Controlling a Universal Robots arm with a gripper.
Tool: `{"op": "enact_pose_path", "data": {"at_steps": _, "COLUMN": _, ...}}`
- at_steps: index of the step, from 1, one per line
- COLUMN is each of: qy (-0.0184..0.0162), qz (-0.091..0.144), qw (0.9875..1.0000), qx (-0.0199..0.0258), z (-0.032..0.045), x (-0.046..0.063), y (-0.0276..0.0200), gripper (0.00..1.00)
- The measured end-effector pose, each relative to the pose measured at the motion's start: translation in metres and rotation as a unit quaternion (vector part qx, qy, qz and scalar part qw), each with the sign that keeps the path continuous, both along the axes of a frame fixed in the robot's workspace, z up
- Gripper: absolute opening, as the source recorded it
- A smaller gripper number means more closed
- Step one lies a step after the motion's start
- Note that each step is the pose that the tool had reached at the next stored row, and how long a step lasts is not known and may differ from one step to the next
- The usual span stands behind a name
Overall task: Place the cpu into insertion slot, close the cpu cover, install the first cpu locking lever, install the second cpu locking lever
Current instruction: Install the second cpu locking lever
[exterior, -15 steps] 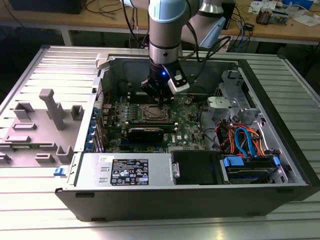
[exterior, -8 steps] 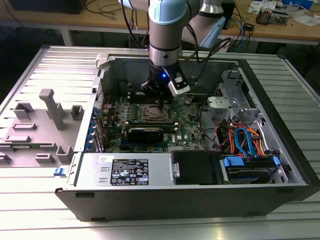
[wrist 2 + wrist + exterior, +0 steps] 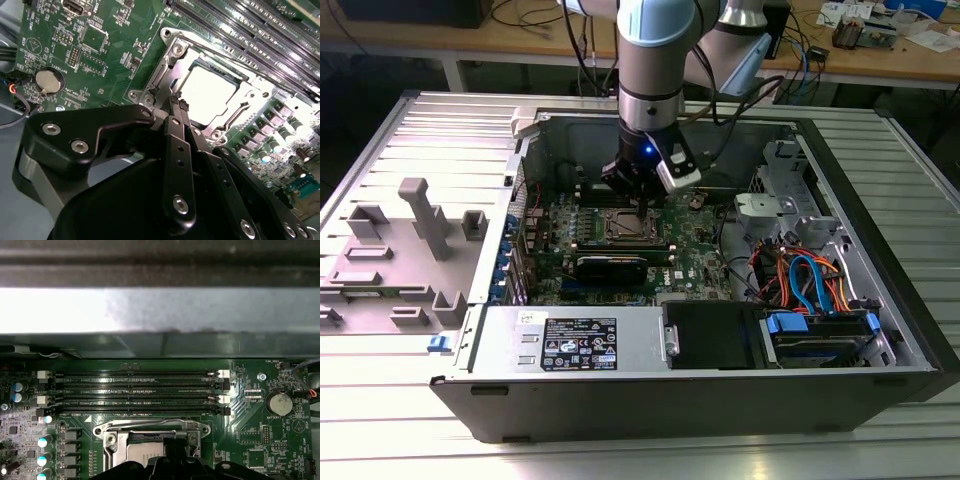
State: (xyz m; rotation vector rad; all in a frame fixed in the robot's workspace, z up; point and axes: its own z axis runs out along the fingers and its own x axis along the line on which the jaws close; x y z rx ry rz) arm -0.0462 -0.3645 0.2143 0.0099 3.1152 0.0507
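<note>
- While the cpu (image 3: 207, 92) lies flat in the insertion slot (image 3: 165, 75), its dull silver top glares pale in the second wrist view; the cpu cover (image 3: 250, 97) frames it, its window showing the chip
- gripper (image 3: 180, 106) stands just over the socket's edge, fingers pressed together with nothing between them
- four long black memory slots (image 3: 135, 390) run side by side beyond the socket in the first wrist view; one round coin battery (image 3: 278, 403) sits on the green board (image 3: 250, 440)
- open computer case (image 3: 880, 300) holds the board, a black card (image 3: 610, 266) and blue and orange cables (image 3: 810, 280)
</note>
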Motion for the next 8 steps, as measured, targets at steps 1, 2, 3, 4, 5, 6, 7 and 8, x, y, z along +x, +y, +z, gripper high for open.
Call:
{"op": "enact_pose_path", "data": {"at_steps": 1, "qy": 0.0000, "qz": 0.000, "qw": 1.0000, "qx": 0.0000, "z": 0.0000, "x": 0.000, "y": -0.0011, "gripper": 0.11}}
{"op": "enact_pose_path", "data": {"at_steps": 2, "qy": 0.0000, "qz": 0.000, "qw": 1.0000, "qx": 0.0000, "z": 0.0000, "x": 0.000, "y": -0.0022, "gripper": 0.11}}
{"op": "enact_pose_path", "data": {"at_steps": 3, "qy": 0.0000, "qz": 0.000, "qw": 1.0000, "qx": 0.0000, "z": 0.0000, "x": 0.000, "y": -0.0035, "gripper": 0.11}}
{"op": "enact_pose_path", "data": {"at_steps": 4, "qy": 0.0000, "qz": 0.000, "qw": 1.0000, "qx": 0.0001, "z": 0.0000, "x": 0.000, "y": -0.0056, "gripper": 0.11}}
{"op": "enact_pose_path", "data": {"at_steps": 5, "qy": 0.0000, "qz": 0.000, "qw": 1.0000, "qx": 0.0002, "z": 0.0000, "x": 0.000, "y": -0.0079, "gripper": 0.11}}
{"op": "enact_pose_path", "data": {"at_steps": 6, "qy": 0.0000, "qz": 0.000, "qw": 1.0000, "qx": 0.0003, "z": 0.0000, "x": 0.000, "y": -0.0096, "gripper": 0.11}}
{"op": "enact_pose_path", "data": {"at_steps": 7, "qy": 0.0000, "qz": 0.000, "qw": 1.0000, "qx": 0.0002, "z": 0.0000, "x": 0.000, "y": -0.0120, "gripper": 0.11}}
{"op": "enact_pose_path", "data": {"at_steps": 8, "qy": 0.0000, "qz": 0.000, "qw": 1.0000, "qx": 0.0003, "z": 0.0000, "x": 0.000, "y": -0.0138, "gripper": 0.11}}
